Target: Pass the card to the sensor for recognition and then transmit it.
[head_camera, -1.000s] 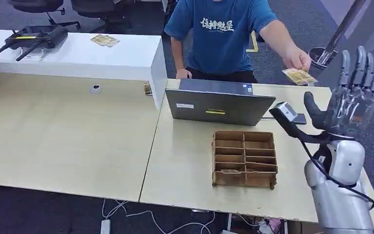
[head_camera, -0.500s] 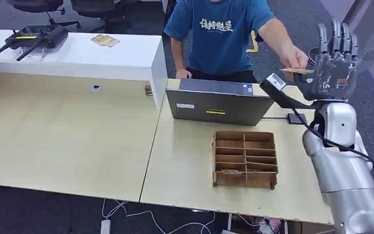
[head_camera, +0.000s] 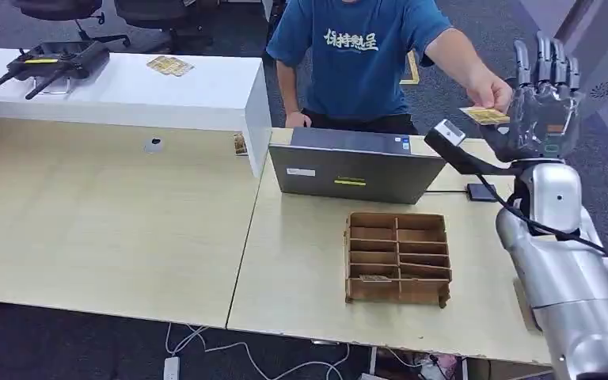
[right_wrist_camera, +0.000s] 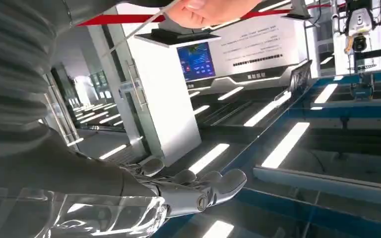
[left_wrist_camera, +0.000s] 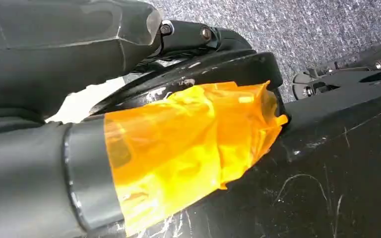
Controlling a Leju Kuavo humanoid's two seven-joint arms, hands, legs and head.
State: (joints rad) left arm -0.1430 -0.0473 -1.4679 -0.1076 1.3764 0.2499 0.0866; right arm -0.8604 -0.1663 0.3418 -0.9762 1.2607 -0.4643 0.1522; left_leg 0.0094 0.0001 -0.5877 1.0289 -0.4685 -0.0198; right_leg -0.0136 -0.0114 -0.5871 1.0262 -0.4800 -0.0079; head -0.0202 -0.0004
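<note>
While the card [head_camera: 487,115] is pinched in the person's hand [head_camera: 491,91] just beside the robot's raised right hand [head_camera: 544,99], whose fingers stand spread and hold nothing, the handover looks not yet made. Taking the card, presenting it to the small dark sensor [head_camera: 481,191] on the desk [head_camera: 301,269] to the right of the laptop [head_camera: 356,168], and passing it on all seem left to do.

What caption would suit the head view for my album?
A person holds a card out to the robot's raised, open right hand.
</note>
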